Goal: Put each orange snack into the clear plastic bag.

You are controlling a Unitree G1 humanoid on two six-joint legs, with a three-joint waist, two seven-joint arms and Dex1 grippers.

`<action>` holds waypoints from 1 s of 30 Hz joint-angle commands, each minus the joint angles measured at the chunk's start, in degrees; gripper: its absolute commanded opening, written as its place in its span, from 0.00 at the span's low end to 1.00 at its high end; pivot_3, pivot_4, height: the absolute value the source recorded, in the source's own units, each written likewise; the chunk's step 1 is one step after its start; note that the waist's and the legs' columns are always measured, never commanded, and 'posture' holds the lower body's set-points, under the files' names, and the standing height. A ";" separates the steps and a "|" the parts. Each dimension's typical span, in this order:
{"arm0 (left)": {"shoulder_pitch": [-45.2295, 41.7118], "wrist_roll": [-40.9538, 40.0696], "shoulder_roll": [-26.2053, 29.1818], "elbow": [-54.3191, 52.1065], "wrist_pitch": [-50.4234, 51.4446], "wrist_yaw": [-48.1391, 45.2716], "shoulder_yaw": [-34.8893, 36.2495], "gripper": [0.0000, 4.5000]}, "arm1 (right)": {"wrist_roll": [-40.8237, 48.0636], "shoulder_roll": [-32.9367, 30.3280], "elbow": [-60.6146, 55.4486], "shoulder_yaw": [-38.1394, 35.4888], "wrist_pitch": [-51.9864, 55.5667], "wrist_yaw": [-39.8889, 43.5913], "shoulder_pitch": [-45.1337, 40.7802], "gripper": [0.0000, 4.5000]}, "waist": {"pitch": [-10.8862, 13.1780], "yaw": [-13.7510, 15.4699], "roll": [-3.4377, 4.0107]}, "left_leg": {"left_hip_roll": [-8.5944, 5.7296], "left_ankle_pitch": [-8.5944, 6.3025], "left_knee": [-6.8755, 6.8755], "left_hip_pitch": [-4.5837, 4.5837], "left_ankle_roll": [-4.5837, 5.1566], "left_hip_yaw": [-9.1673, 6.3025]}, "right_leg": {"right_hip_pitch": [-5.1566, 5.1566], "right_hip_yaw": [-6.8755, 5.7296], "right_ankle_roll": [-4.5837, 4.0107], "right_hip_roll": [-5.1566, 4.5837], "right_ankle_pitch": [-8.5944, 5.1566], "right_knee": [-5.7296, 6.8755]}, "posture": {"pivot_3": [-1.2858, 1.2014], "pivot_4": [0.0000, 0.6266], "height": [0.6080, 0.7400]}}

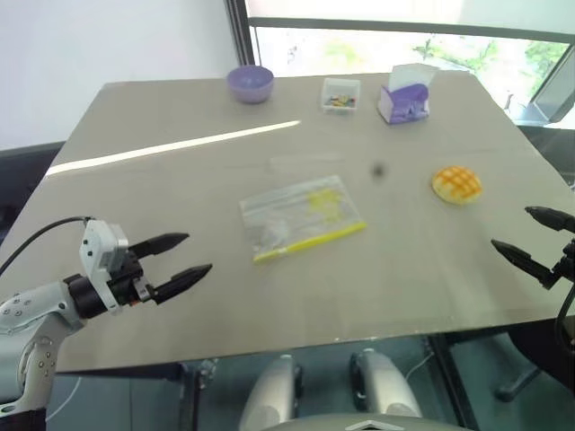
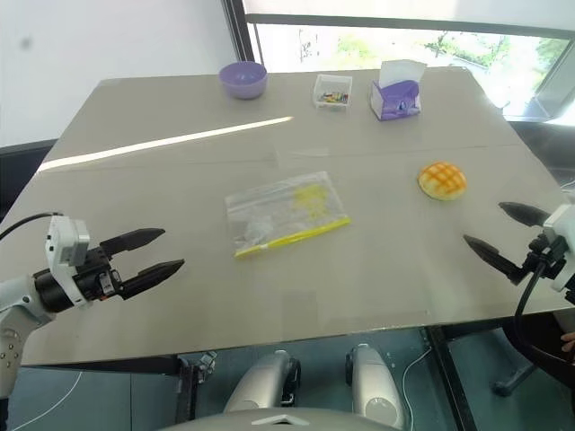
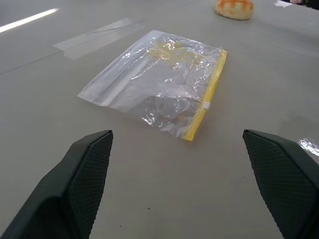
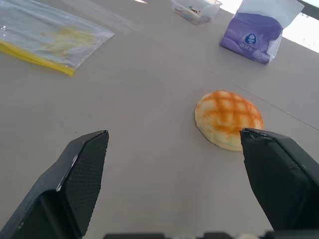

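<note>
I see the bun (image 1: 456,184) lying on the table (image 1: 180,180), to the right of the flat plastic bag (image 1: 301,218) and well apart from it. My left gripper (image 1: 189,256) and right gripper (image 1: 530,235) hover with fingers spread wide, holding nothing.

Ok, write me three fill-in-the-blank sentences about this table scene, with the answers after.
1. The orange snack lies on the ____, outside the clear plastic bag.
2. The bag's seal strip is ____.
3. The jaws of the left gripper and the right gripper both stand ____.

Missing words: table; yellow; open
</note>
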 commanded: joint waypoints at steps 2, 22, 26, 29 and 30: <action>-3.77 0.76 0.53 0.83 -1.88 -0.12 -2.16 0.98 | 1.81 0.03 -3.94 -1.49 0.52 -0.60 -0.16 1.00 | 0.00 0.06 0.01 | 0.00 0.00 0.00 0.00 0.00 0.00 | 0.00 0.00 0.00 0.00 0.00 -0.01 | 0.52 0.24 1.00; -12.03 35.71 0.46 -2.03 -24.20 13.57 -26.93 0.98 | -4.57 6.78 -14.18 17.93 -0.75 -6.70 -5.69 1.00 | -0.01 0.27 0.00 | -0.04 -0.03 -0.25 -0.11 0.04 -0.01 | -0.09 -0.01 -0.17 -0.05 0.19 -0.29 | 0.52 0.24 1.00; -13.08 42.45 -0.23 0.59 -27.55 17.00 -30.94 0.98 | -4.95 7.49 -14.38 18.07 -1.12 -7.50 -5.79 1.00 | -0.01 0.23 0.00 | -0.04 -0.07 -0.31 -0.18 0.10 -0.03 | -0.10 -0.06 -0.03 -0.06 0.30 -0.45 | 0.52 0.24 1.00; -12.87 48.12 -0.99 1.52 -28.84 21.31 -32.66 0.98 | -5.32 7.77 -14.66 18.09 -1.37 -8.03 -5.73 1.00 | -0.02 0.25 0.01 | -0.04 -0.08 -0.36 -0.17 0.12 -0.03 | -0.10 -0.06 -0.02 -0.08 0.30 -0.49 | 0.52 0.24 1.00; -12.71 50.01 -1.51 1.72 -28.74 23.10 -33.09 0.98 | -5.43 7.76 -14.72 18.06 -1.45 -8.11 -5.67 1.00 | -0.03 0.25 0.02 | -0.04 -0.08 -0.37 -0.16 0.12 -0.03 | -0.10 -0.06 -0.02 -0.08 0.30 -0.49 | 0.52 0.24 1.00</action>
